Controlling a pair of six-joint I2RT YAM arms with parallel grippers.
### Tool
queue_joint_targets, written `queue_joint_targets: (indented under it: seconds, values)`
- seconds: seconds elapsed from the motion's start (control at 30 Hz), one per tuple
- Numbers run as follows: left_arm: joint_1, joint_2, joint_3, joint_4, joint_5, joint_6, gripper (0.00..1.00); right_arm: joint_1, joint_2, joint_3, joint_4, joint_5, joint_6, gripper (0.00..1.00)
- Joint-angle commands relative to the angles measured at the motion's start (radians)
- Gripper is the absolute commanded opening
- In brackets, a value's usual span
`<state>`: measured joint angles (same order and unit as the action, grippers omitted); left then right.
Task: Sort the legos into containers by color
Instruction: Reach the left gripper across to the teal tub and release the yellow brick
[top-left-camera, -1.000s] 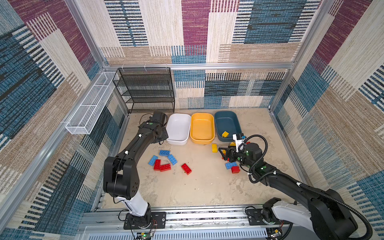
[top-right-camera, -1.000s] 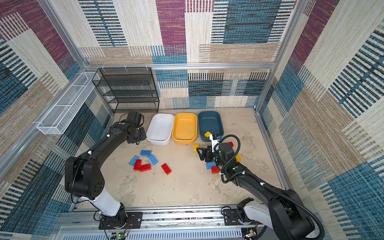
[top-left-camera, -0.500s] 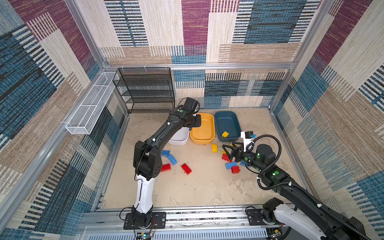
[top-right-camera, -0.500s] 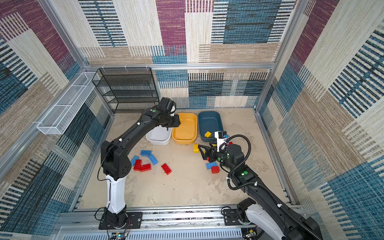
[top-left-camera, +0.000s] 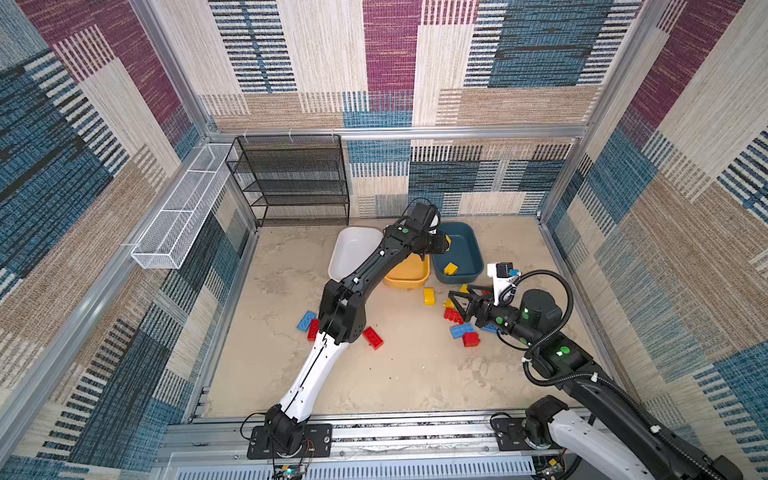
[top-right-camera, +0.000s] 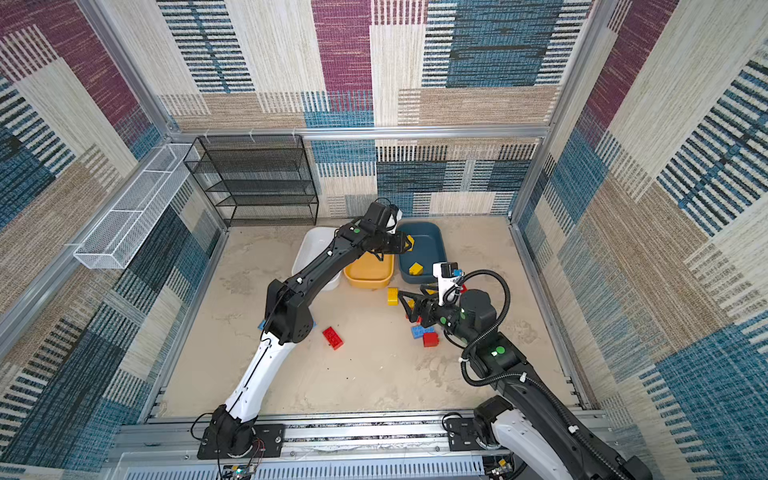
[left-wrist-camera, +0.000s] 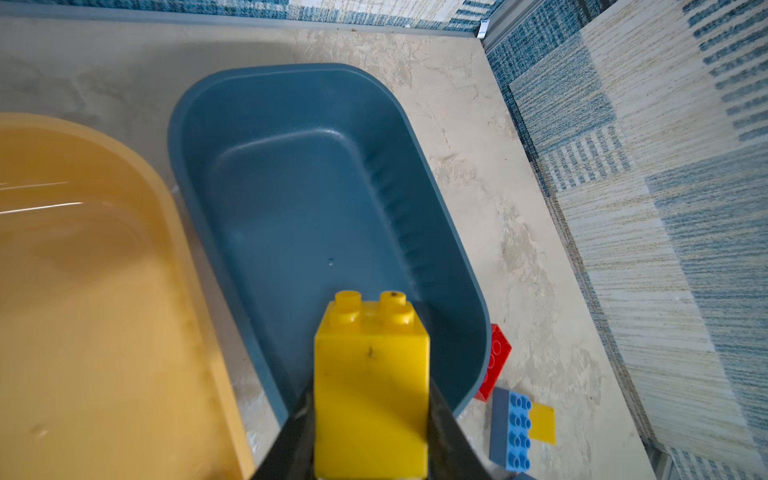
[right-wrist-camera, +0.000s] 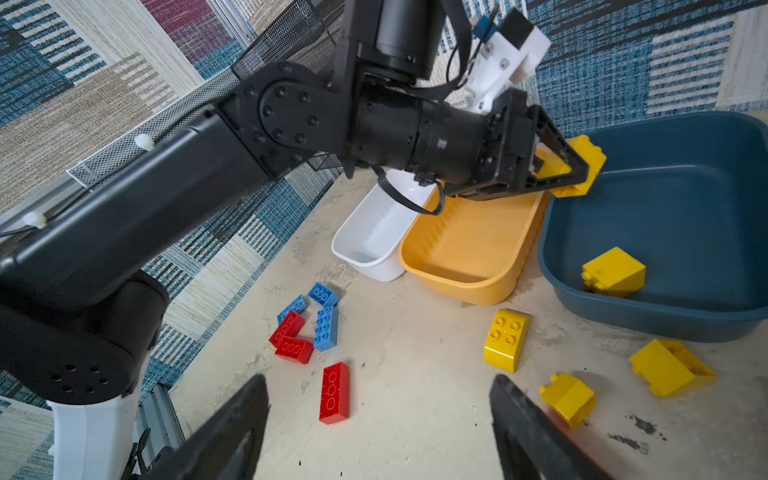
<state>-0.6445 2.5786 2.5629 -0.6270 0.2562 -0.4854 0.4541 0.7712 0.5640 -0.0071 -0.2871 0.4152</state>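
Legos sorted by colour, mid-transfer; one yellow brick (left-wrist-camera: 371, 374) is clamped by its two flat sides in the left gripper (right-wrist-camera: 577, 172), studs pointing away from the wrist, so that the jaws need only part for it to fall free. The brick hangs above the dark teal tub (left-wrist-camera: 299, 187), close to the rim that faces the yellow-orange tub (right-wrist-camera: 469, 249); whether it is fully past that rim cannot be told. A second yellow brick (right-wrist-camera: 613, 272) lies inside the teal tub, which suggests that yellows are being gathered there and not in the tub of matching colour. The yellow-orange tub and the white tub (right-wrist-camera: 374, 237) show nothing inside, as far as the arm leaves them visible; the three tubs stand side by side by the back wall. The right gripper (right-wrist-camera: 376, 380) hovers low with jaws spread and nothing between them, near loose yellow bricks (right-wrist-camera: 506, 338) on the floor (top-left-camera: 415, 374), probably ready for the next pick; a red brick (right-wrist-camera: 333, 392) lies alone nearby; a cluster of red and blue bricks (right-wrist-camera: 307, 324) waits unsorted under the left arm's elbow.
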Motion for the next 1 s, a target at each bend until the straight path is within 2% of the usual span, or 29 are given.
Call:
queue_joint_targets:
  seconds: [0.0,0.23,0.3,0.5,0.63,0.73,0.97]
  values:
    - [-0.004,0.033,0.016,0.098,0.042,-0.069,0.33,0.001,-0.014,0.014,-0.042,0.014,0.002,0.85]
    - [-0.006,0.079,0.052,0.120,0.066,-0.090,0.38,0.001,-0.019,0.026,-0.089,0.044,-0.010,0.85]
    - [-0.006,0.080,0.063,0.114,0.070,-0.086,0.45,0.001,-0.015,0.031,-0.100,0.058,-0.014,0.85]
    - [-0.004,0.036,0.064,0.083,0.054,-0.046,0.74,0.001,0.026,0.059,-0.144,0.093,-0.020,0.85]
    - [0.006,-0.038,0.054,0.016,0.028,0.005,0.76,0.005,0.091,0.089,-0.187,0.117,-0.025,0.83]
    - [0.019,-0.164,-0.054,-0.009,-0.004,0.026,0.75,0.028,0.175,0.128,-0.236,0.173,-0.039,0.82]
    - [0.022,-0.599,-0.524,0.015,-0.194,0.075,0.75,0.071,0.375,0.226,-0.271,0.262,-0.056,0.82]
